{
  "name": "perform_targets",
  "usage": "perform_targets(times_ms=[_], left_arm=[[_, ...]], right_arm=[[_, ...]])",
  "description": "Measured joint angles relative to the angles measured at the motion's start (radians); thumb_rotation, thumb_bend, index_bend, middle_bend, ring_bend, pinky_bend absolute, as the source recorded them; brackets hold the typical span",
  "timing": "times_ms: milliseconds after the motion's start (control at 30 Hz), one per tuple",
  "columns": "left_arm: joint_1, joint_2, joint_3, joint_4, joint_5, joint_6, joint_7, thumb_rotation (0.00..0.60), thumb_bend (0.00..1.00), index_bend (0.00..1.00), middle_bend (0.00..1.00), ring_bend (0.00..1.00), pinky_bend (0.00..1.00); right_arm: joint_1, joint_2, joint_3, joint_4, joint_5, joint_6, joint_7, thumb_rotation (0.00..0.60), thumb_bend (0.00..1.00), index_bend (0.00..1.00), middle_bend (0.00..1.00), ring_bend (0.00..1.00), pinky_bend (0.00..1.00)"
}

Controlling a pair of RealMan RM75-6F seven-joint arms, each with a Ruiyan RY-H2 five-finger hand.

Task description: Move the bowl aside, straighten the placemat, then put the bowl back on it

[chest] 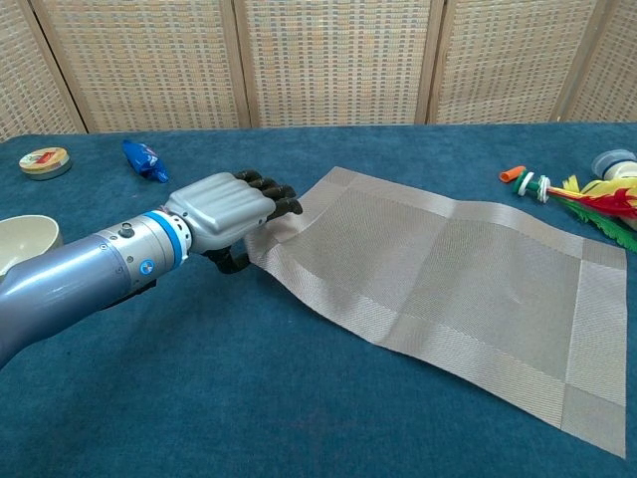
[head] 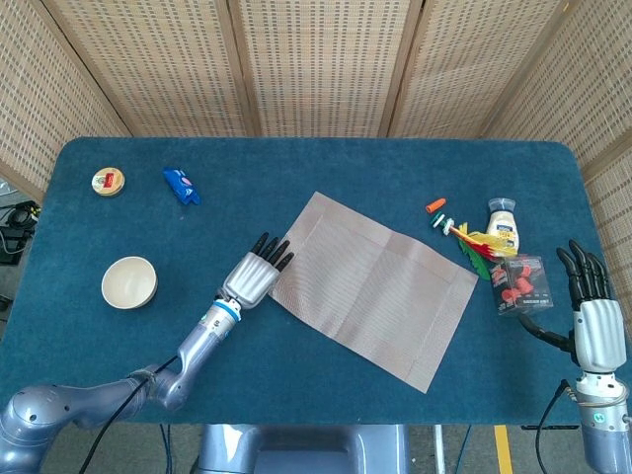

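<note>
The grey woven placemat (head: 370, 286) (chest: 448, 279) lies askew in the middle of the blue table. My left hand (head: 255, 276) (chest: 227, 211) is at its left corner. The fingers lie over the edge and the thumb is tucked under it, pinching the corner, which is slightly raised. The cream bowl (head: 129, 282) (chest: 20, 242) stands on the cloth well to the left of the mat, apart from my hand. My right hand (head: 590, 306) hovers at the table's right edge with fingers straight and apart, holding nothing. The chest view does not show it.
A round tin (head: 108, 181) (chest: 45, 160) and a blue packet (head: 181, 185) (chest: 145, 159) lie at the back left. Right of the mat are an orange piece (head: 435, 206), a feathered toy (head: 474, 245), a small bottle (head: 503, 225) and a red-and-black pack (head: 519, 284).
</note>
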Motion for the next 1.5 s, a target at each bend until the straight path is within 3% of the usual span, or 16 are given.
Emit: perform_targets(times_ms=[200,333,567,1000,1500], left_arm=[[0.003,-0.006,0.004,0.021,0.029,0.020,-0.029,0.600,0.47,0.15,0.00,0.00,0.00],[0.005,-0.014,0.004,0.036,0.037,0.031,-0.036,0.600,0.56,0.19,0.00,0.00,0.00],[0.006,-0.032,0.000,0.065,0.051,0.044,-0.047,0.600,0.57,0.38,0.00,0.00,0.00],[0.011,-0.051,-0.005,0.096,0.073,0.058,-0.075,0.600,0.57,0.60,0.00,0.00,0.00],[0.051,0.028,0.016,0.002,0.111,0.106,-0.076,0.600,0.57,0.67,0.00,0.00,0.00]], right_arm=[[-0.001,0.003,-0.001,-0.006,-0.002,-0.001,0.002,0.600,0.26,0.05,0.00,0.00,0.00],[-0.001,0.004,-0.003,-0.009,-0.004,-0.003,0.005,0.600,0.26,0.06,0.00,0.00,0.00],[-0.002,0.005,-0.005,-0.014,-0.008,-0.002,0.005,0.600,0.26,0.06,0.00,0.00,0.00],[-0.001,0.009,-0.007,-0.019,-0.010,-0.008,0.023,0.600,0.26,0.07,0.00,0.00,0.00],[-0.004,0.014,-0.012,-0.032,-0.025,0.003,0.019,0.600,0.26,0.08,0.00,0.00,0.00]])
